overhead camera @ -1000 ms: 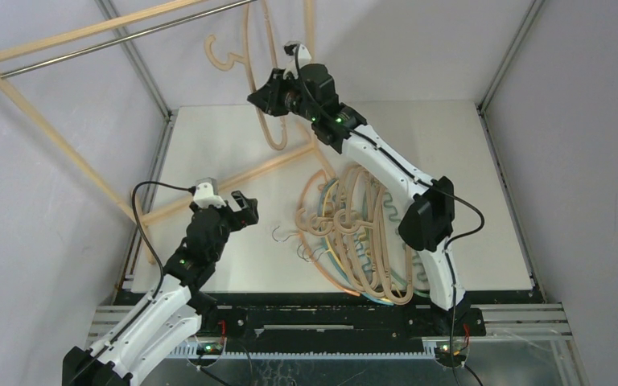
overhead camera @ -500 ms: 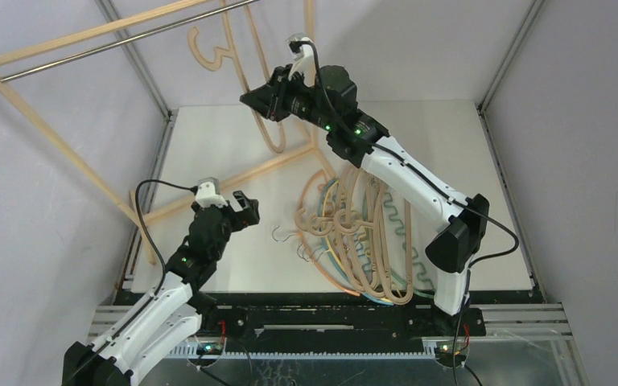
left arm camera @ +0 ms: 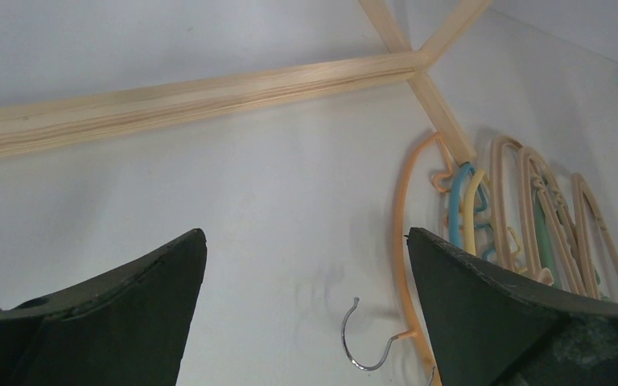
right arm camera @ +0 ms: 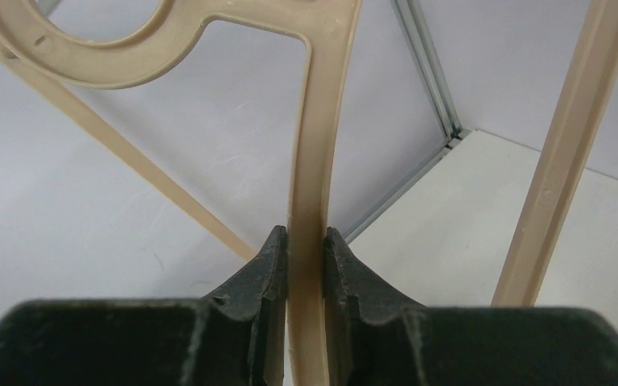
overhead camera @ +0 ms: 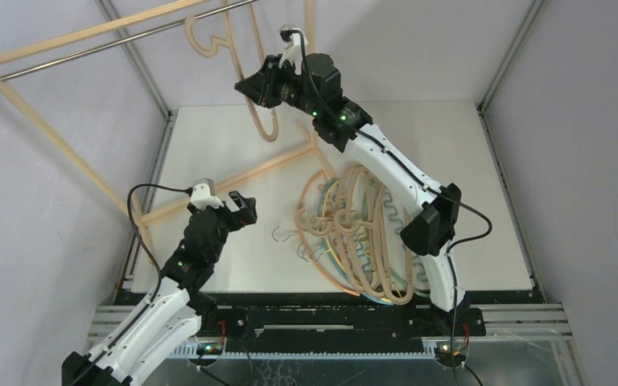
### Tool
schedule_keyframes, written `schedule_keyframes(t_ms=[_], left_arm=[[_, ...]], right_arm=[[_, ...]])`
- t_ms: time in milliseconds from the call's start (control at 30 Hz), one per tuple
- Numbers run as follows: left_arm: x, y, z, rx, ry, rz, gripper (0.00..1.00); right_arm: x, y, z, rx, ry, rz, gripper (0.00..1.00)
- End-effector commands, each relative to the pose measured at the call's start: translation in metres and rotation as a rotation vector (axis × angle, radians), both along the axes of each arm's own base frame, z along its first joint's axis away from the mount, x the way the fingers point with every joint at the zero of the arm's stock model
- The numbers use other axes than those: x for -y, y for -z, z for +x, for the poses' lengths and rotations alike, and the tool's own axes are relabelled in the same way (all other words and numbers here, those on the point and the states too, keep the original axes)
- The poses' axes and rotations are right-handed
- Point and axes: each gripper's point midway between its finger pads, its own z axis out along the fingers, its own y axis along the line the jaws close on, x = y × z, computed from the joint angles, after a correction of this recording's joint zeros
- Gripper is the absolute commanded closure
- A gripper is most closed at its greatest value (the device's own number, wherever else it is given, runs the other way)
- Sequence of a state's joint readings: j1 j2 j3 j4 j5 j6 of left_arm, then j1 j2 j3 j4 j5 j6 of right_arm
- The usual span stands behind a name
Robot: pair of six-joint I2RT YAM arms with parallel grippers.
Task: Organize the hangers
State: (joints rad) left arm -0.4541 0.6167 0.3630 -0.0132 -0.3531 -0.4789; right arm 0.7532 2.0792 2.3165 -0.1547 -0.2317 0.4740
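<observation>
My right gripper (right arm camera: 306, 241) is pinched tight on one arm of a beige hanger (right arm camera: 315, 121), holding it high in the upper middle of the overhead view, its hook end right by the metal rail (overhead camera: 129, 36). To do this well I should carry the hook just above the rail, then lower until it catches before letting go. Since half a second ago the hook has climbed nearer the rail. My left gripper (left arm camera: 305, 241) hangs spread wide and empty over the table (overhead camera: 209, 137), left of the hanger pile (overhead camera: 362, 241)
</observation>
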Motion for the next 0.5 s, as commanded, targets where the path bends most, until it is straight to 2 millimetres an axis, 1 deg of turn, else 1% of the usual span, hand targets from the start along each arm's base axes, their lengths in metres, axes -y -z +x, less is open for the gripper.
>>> schedule_keyframes(t_ms=[0,100,300,400,467], left_arm=[[-0.002,-0.016,0.001,0.047,-0.011,-0.011,0.00],[0.000,-0.015,0.002,0.042,-0.007,-0.012,0.01],[0.001,-0.018,0.003,0.045,-0.002,-0.015,0.01],[0.001,-0.020,0.003,0.049,-0.001,-0.015,0.01],[0.001,-0.021,0.003,0.050,0.000,-0.016,0.00]], right_arm=[[0.006,-0.021,0.001,0.022,0.013,0.049,0.98],[0.008,-0.020,0.003,0.019,0.021,0.047,0.98],[0.018,-0.032,0.010,0.023,0.063,0.083,0.97],[0.022,-0.034,0.018,0.014,0.088,0.096,0.97],[0.023,-0.030,0.025,-0.004,0.113,0.094,0.97]])
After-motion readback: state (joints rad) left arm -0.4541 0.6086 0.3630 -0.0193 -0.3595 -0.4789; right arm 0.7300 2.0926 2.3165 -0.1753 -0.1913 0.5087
